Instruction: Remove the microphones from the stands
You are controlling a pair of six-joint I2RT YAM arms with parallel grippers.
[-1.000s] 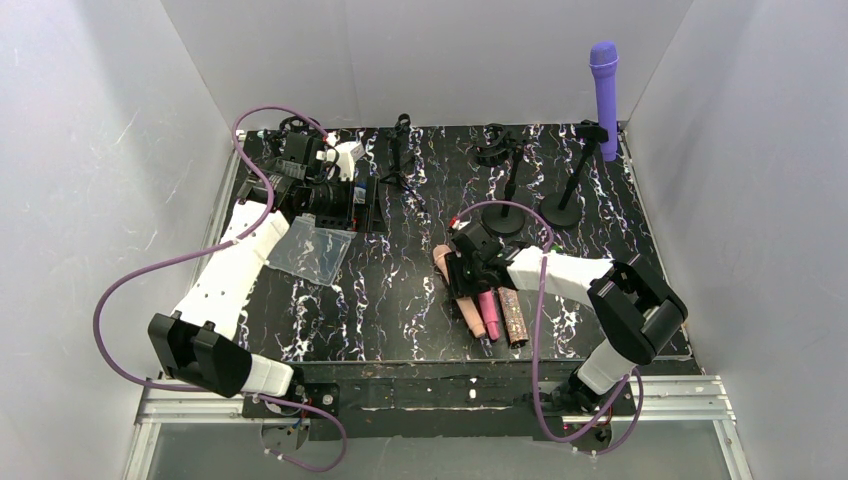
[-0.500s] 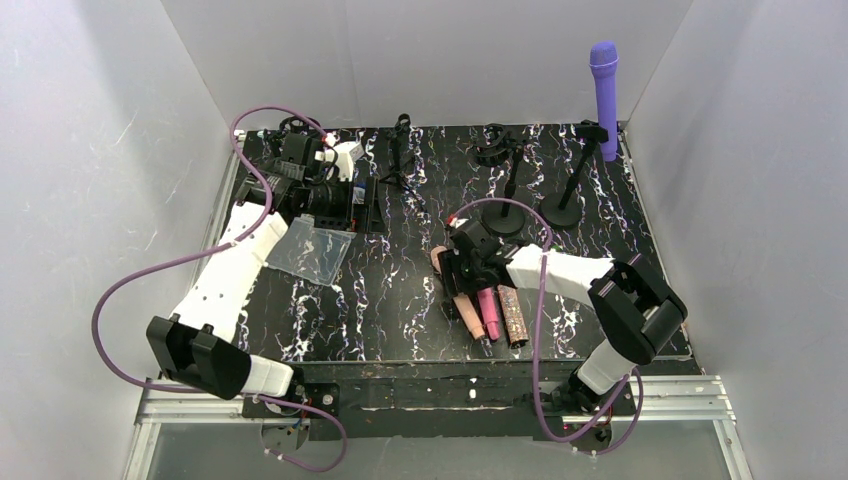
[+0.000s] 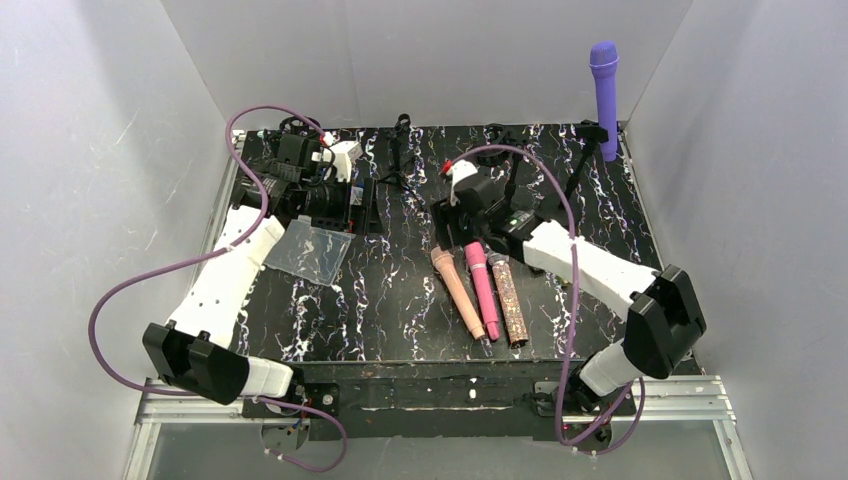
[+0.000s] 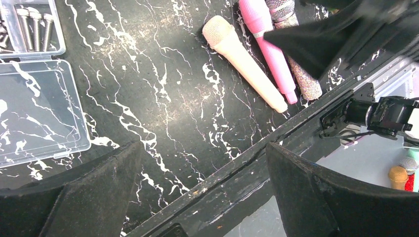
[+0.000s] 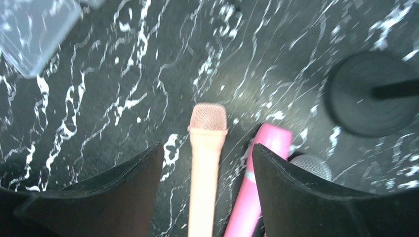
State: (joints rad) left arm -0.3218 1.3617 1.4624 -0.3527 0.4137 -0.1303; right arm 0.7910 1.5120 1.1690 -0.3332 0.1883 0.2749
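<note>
The purple microphone stands upright in the clip of a black stand at the far right corner, with neither gripper near it. My right gripper hovers open above the table, left of that stand, holding nothing. Below it a peach microphone, a pink microphone and a glittery brown microphone lie side by side. At the far left my left gripper hangs wide open and empty.
Two empty black stands rise along the back; one round base shows right of my right fingers. A clear plastic lid and a small box of screws lie by the left arm. The table's front rail is close.
My right gripper has opened, let go of the peach microphone and risen toward the back of the table. The peach microphone now lies beside the pink one. The left arm has barely moved.
</note>
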